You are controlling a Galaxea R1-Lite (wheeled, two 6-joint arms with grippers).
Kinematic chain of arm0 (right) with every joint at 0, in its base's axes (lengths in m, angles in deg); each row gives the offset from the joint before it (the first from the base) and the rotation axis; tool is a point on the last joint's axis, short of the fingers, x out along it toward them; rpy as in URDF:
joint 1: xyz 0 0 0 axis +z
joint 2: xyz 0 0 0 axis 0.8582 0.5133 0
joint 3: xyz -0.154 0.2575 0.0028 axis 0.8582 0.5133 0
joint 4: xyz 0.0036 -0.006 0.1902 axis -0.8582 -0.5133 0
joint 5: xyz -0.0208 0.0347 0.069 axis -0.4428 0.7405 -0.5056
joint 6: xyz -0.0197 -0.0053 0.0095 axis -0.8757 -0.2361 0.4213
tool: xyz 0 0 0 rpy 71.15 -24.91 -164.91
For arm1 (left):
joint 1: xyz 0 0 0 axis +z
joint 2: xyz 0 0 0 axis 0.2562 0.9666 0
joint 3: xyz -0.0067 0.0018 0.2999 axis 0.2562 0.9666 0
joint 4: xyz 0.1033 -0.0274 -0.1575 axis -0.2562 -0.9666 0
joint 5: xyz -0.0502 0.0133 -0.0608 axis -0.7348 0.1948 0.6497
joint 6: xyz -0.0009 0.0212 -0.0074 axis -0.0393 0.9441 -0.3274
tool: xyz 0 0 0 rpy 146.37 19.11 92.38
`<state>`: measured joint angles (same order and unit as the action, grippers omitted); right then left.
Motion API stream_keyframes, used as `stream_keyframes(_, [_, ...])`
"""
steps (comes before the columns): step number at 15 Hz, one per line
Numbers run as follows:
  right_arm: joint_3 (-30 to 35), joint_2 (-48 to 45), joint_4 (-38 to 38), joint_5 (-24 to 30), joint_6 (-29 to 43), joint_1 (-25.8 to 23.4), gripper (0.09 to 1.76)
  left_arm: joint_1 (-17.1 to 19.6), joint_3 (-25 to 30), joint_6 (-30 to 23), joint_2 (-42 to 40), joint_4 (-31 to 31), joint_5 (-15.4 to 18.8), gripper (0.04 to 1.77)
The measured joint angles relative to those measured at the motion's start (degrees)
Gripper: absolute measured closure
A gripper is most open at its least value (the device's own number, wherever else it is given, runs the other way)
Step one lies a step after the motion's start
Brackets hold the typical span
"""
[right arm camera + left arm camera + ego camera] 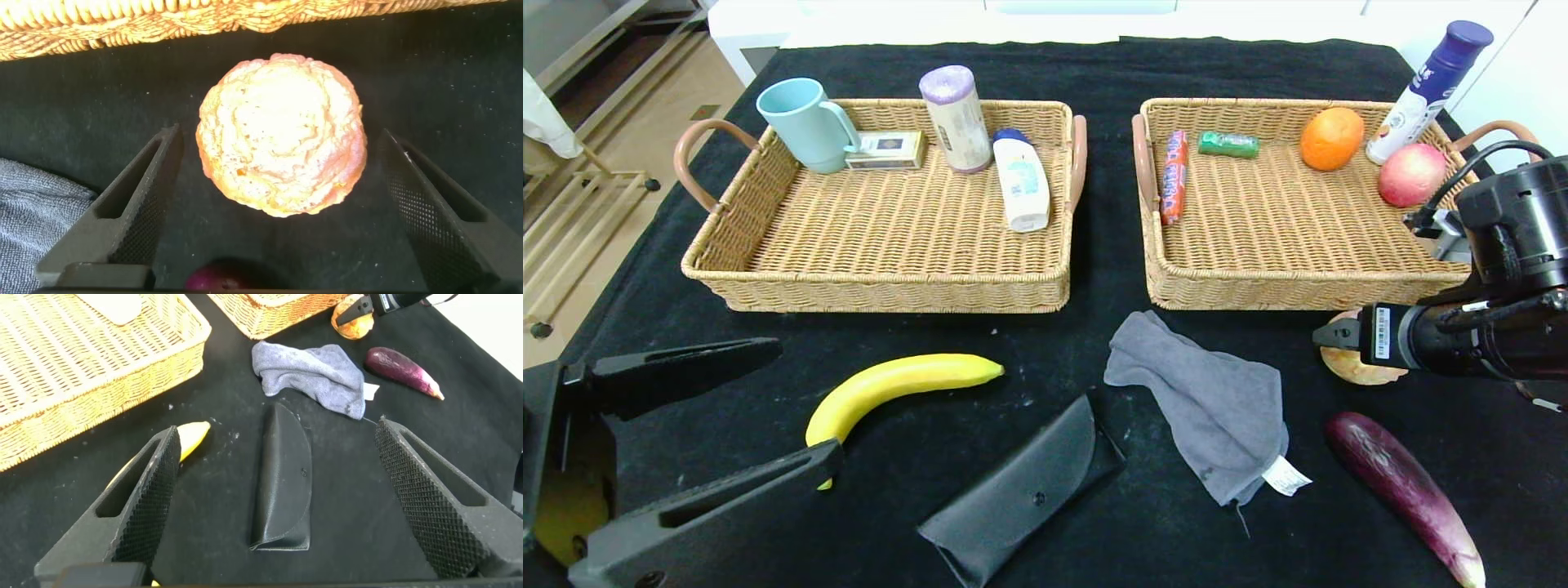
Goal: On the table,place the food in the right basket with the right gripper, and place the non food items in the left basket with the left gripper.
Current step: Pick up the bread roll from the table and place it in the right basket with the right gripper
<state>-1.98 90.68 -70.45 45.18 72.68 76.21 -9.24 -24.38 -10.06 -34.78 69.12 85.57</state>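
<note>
From the head camera, the right tool (1327,333) is hanging over a bun (1356,369) on the table (1094,506) just before the right basket (1258,282). The left tool (278,498) – released – is hovering to the left of a black case (284,486), banana (192,439) beside it. Right wrist: jaws spread wide, flanking the bun (280,133) – untouched.

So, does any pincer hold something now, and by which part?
Nothing is held. The right pincer stands open around the bread roll without touching it; the left pincer is open to the left of the black case.
</note>
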Motion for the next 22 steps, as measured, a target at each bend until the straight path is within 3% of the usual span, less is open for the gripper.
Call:
stream_keyframes(4, [0.06,0.44,0.02,-0.13,-0.10,0.00,0.14,0.00,0.11,0.02,-0.09,-0.09,-0.02,0.09])
stream_keyframes(8, [0.11,1.21,0.11,-0.20,-0.11,-0.10,0.74,-0.07,0.22,0.09,-0.35,-0.07,0.13,0.09])
stream_keyframes(11, [0.17,1.46,0.17,-0.17,-0.10,-0.15,0.96,-0.07,0.27,0.11,-0.50,-0.09,0.15,0.09])
stream_keyframes(22, [0.83,0.90,-0.13,0.00,-0.11,0.02,1.02,-0.09,0.71,0.11,-0.61,-0.05,0.24,0.09])
